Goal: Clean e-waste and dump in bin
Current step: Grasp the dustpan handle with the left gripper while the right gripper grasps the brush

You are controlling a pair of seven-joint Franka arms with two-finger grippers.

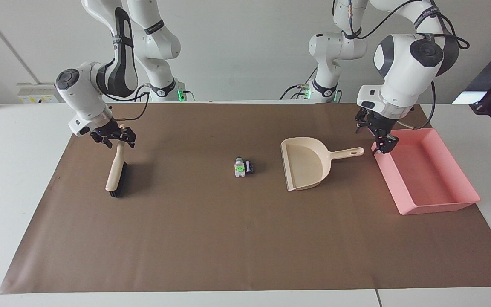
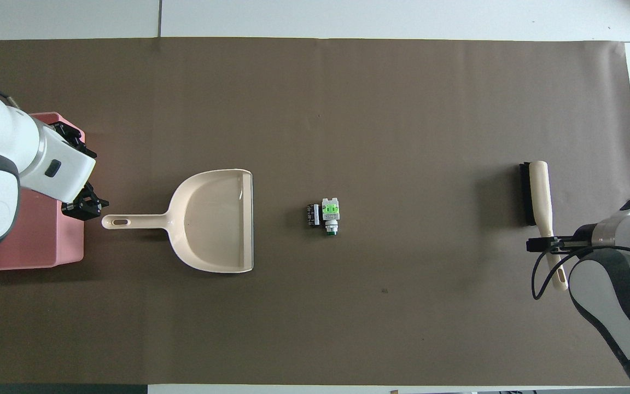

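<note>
White tabletop (image 1: 7,179) under a broad brown paper mat (image 1: 228,238), most of it bare. Landmark: the beige dustpan (image 1: 305,164) mid-mat. Beside its handle, toward the left arm's end, sits the pink bin (image 1: 431,204), partly covered overhead by the left arm. The brush (image 1: 115,172) lies well apart toward the right arm's end. The e-waste (image 1: 243,167) rests near the dustpan's mouth. Left end effector (image 1: 381,138), fingers apart, hangs over the bin's corner by the handle tip; right end effector (image 1: 113,136), fingers apart, straddles the brush handle.
</note>
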